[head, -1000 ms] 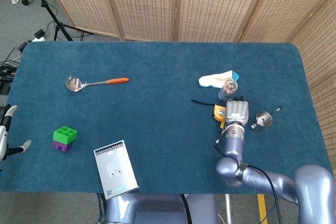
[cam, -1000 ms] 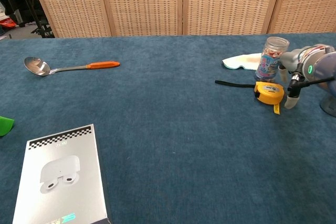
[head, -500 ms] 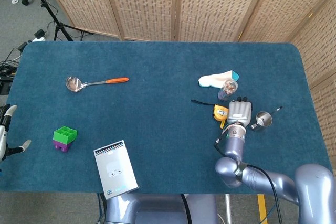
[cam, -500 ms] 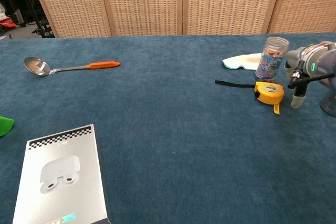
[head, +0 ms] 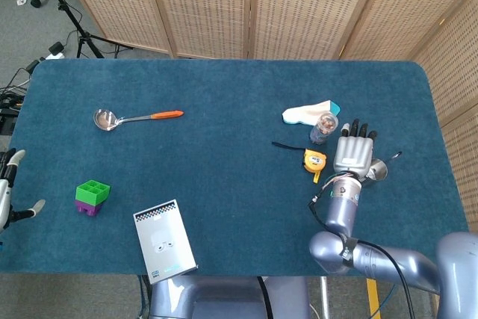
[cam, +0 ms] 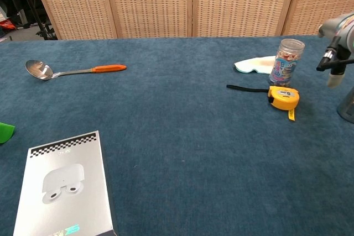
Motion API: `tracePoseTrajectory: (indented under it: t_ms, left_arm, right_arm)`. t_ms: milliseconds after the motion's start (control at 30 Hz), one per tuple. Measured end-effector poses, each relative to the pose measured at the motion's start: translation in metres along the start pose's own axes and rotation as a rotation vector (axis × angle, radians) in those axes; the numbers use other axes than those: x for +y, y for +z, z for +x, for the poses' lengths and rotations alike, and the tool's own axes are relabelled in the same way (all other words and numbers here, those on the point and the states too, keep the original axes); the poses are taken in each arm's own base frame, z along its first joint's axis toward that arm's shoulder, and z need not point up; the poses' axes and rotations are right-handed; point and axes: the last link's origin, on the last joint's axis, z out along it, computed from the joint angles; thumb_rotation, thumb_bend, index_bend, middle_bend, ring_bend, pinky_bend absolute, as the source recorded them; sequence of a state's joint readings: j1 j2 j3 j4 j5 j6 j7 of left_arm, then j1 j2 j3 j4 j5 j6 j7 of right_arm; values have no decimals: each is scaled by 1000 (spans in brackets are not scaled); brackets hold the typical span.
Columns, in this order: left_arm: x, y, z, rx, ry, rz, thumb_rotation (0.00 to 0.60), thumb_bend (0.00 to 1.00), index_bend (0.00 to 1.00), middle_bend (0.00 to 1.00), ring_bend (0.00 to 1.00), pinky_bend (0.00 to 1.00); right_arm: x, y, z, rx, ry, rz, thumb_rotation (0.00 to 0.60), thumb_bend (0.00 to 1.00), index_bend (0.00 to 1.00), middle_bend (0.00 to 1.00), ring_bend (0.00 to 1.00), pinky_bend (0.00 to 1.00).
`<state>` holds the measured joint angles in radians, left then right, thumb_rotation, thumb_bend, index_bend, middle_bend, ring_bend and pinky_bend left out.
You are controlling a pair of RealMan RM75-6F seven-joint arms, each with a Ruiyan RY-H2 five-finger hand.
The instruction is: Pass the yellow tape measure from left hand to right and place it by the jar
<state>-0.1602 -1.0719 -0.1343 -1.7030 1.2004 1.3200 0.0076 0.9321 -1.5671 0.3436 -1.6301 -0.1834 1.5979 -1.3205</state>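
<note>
The yellow tape measure [head: 314,160], a rounded plastic case with a black strap trailing to its left and a short yellow tab of blade sticking out, lies on the tabletop [head: 224,184] just in front of the jar [head: 324,126], a small clear cylinder with a printed label and colourful contents. Behind the jar sits a soft white cloth [head: 308,113] with a teal edge, and to the right a small shiny metal cup [head: 376,169]. The right robot hand [head: 354,153], grey with dark fingertips, hovers flat with fingers spread and holds nothing; since a second ago it has lifted up and to the right, away from the tape measure, which has stayed put. The left robot hand [head: 9,188] shows only at the left edge, fingers apart and holding nothing. The tabletop is covered in nubby dark-blue fabric; woven cane screens [head: 246,5] stand behind it, over grey floor with cables and a tripod.
</note>
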Motion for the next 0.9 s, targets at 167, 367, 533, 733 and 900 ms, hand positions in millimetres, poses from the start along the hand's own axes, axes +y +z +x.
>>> tracePoseTrajectory:
  t_ms: [167,367,533,733,900]
  left_arm:
    - [1,-2,1,3,-4,-8,600,213,52,0,0,0]
    - [3,-2,0,6,-3,-16,600,212,52,0,0,0]
    - [4,-3,0,16,1,-23,600,211,52,0,0,0]
    - [6,-4,0,31,16,-32,600,200,52,0,0,0]
    - [10,-6,-4,42,31,-47,600,182,52,0,0,0]
  right_arm:
    - [13,-12,10,47,24,-6,600,96,0,0,0,68]
    - [24,-25,15,126,126,55,600,29,0,0,0,1]
    - [36,-36,11,204,211,136,600,15,0,0,0,0]
    - [48,-42,-2,284,361,265,600,1,0,0,0,0]
    - [67,-42,-21,392,526,386,600,0,0,0,0,0]
